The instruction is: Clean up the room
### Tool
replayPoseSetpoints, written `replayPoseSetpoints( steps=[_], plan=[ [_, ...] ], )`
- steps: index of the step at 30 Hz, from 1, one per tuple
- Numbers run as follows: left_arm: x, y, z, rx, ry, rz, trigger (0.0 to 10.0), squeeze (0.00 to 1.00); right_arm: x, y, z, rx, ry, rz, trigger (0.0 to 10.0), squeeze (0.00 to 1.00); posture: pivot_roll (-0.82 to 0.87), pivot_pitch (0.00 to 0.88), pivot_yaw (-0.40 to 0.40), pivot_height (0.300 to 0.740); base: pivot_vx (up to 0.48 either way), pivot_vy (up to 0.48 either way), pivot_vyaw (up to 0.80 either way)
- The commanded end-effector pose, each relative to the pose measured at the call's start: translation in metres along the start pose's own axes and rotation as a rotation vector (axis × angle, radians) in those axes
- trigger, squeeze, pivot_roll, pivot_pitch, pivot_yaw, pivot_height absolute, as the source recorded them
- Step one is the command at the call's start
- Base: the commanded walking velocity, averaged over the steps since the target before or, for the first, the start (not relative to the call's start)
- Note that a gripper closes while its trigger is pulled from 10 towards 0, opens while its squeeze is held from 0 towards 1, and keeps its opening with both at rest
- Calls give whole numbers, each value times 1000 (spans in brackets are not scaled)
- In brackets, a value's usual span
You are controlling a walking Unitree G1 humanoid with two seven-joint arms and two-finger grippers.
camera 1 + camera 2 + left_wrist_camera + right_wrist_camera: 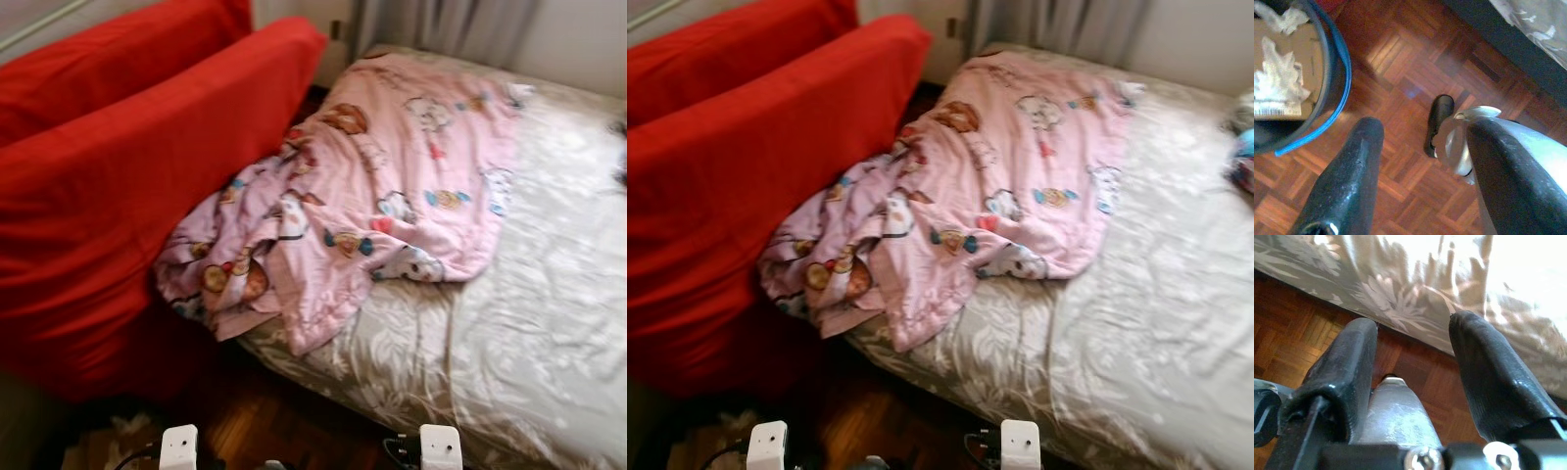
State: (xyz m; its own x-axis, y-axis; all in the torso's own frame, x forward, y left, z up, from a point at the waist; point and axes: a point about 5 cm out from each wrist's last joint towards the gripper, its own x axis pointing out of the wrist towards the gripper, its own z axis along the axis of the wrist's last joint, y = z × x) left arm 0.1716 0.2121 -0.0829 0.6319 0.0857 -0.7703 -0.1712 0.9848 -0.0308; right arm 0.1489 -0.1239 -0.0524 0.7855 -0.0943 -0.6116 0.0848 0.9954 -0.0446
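Ahead and to the right, a bed under a pale leaf-patterned sheet, reaching from near to far. Across its left half, a crumpled pink blanket printed with cartoon animals, smoothest toward the far end, bunched at the near left and spilling over the bed's left edge. Pressed against that bunched part, a red sofa on the left, its cushions tilted toward the bed. At the far right edge of the bed, a small blue and dark thing, too blurred to name. Behind the bed, grey curtains. Low over the parquet floor, left claw spread wide and holding nothing, near a blue-rimmed bin with cardboard and crumpled paper inside. Right claw likewise spread wide and empty, aimed at the near edge of the bed's sheet above the floor.
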Motion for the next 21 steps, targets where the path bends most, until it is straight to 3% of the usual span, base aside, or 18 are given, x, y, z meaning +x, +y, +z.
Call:
replayPoseSetpoints(
  steps=[1,5,16,21],
  plan=[
    [-2,-1,-9,0,35,-2,10000,0,-4,17,-1,46,14,26,10000,0,51,179,-21,719,0,0,800],
    [-2,-1,-9,0,35,-1,10000,0,-4,17,-1,49,15,25,10000,0,51,180,-22,719,0,0,800],
    [-2,-1,-9,-11,36,0,10000,0,-4,18,0,85,16,17,10000,0,53,191,-23,719,0,0,0],
    [-2,-1,-9,-10,37,1,10000,0,-4,18,0,91,13,18,10000,0,54,194,-23,719,0,325,0]
  ],
)
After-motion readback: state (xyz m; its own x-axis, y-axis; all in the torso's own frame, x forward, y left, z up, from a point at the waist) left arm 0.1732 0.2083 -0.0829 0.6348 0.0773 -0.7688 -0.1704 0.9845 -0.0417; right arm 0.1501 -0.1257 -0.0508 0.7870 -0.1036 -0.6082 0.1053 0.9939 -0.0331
